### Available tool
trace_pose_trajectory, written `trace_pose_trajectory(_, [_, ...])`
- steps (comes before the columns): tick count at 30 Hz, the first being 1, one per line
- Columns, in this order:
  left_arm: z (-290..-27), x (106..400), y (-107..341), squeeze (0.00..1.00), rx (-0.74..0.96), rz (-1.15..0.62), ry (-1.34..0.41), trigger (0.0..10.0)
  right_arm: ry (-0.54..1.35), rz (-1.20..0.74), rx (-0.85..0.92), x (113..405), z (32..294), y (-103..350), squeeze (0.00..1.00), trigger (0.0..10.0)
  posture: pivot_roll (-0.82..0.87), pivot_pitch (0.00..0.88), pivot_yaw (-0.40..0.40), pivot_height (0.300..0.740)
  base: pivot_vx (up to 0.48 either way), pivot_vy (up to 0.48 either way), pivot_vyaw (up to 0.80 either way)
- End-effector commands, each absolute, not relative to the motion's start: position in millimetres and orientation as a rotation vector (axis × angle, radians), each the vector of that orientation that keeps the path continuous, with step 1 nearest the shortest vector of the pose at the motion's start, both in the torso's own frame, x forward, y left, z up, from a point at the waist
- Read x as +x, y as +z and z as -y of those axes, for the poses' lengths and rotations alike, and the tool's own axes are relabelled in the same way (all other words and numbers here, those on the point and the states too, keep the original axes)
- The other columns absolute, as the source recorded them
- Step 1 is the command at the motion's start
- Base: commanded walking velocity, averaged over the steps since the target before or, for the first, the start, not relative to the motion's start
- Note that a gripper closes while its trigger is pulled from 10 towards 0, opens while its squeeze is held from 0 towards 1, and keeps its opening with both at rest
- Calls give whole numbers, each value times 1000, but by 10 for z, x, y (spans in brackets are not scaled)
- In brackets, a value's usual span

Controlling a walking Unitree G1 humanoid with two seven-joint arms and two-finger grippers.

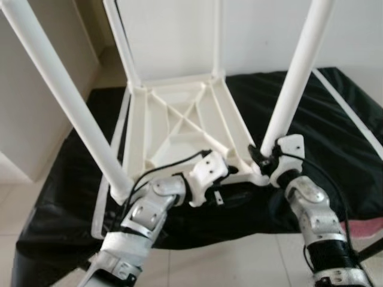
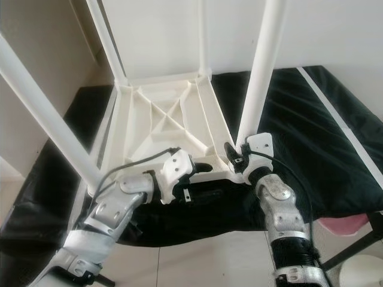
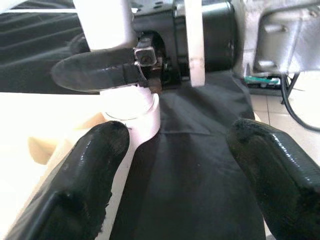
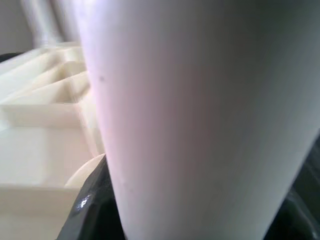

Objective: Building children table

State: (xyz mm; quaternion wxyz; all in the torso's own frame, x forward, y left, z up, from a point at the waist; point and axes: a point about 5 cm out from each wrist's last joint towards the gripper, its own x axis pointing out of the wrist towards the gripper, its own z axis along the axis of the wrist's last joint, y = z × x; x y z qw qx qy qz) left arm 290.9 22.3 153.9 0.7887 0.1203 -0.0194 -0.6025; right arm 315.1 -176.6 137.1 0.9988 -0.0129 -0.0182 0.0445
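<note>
Upturned white table (image 1: pixel 179 119) on black cloth (image 1: pixel 335 137), legs up, right end effector (image 1: pixel 267 156) clamped on near-right leg (image 1: pixel 296 78) at its base, left end effector (image 3: pixel 170 165) spread wide beside that corner.

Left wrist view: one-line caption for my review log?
Open left gripper faces the right gripper's black finger clasping the round white plastic table leg above black cloth.
</note>
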Motion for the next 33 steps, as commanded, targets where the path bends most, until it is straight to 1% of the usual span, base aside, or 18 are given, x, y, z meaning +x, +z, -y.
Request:
trace_pose_trajectory(1, [-296,3021,1531,0,263,53,-1097,10000,-20,-81,5,3090,1905,1140,0,10000,-149,24,62,740,0,0,0])
trace_pose_trajectory(2, [-297,3030,1538,0,261,58,-1092,10000,-121,-85,28,3061,1883,1113,0,10000,-144,25,63,740,0,0,0])
trace_pose_trajectory(3, [-307,3034,1540,0,265,64,-1087,10000,-274,-89,68,3010,1815,1068,0,10000,-142,27,65,740,0,0,0])
trace_pose_trajectory(4, [-307,3034,1540,0,265,64,-1087,10000,-274,-89,68,3010,1815,1068,0,10000,-142,27,65,740,0,0,0])
trace_pose_trajectory(5, [-316,3038,1538,0,266,62,-1085,10000,-322,-94,90,2990,1769,1052,0,10000,-133,29,68,740,0,0,0])
trace_pose_trajectory(6, [-316,3038,1538,0,266,62,-1085,10000,-322,-94,90,2990,1769,1052,0,10000,-133,29,68,740,0,0,0])
trace_pose_trajectory(7, [-320,3036,1538,0,264,62,-1084,10000,-303,-105,111,2986,1685,1038,0,10000,-131,31,69,740,0,0,0])
trace_pose_trajectory(9, [-316,3033,1546,0,261,64,-1084,10000,-285,-101,116,2989,1647,1057,0,10000,-131,32,70,740,0,0,0])
trace_pose_trajectory(13, [-312,3027,1569,0,254,69,-1087,10000,-276,-98,111,2973,1634,1079,0,10000,-127,38,71,740,0,0,0])
trace_pose_trajectory(16, [-339,3030,1573,0,252,67,-1084,10000,-268,-106,115,2943,1564,1065,0,10000,-120,46,75,740,0,0,0])
trace_pose_trajectory(25, [-363,3026,1577,0,252,70,-1079,10000,-291,-70,94,2928,1544,1123,0,10000,-117,46,78,740,0,0,0])
trace_pose_trajectory(33, [-392,3035,1597,0,260,74,-1078,10000,-298,-59,82,2921,1579,1147,0,10000,-114,37,76,740,0,0,0])
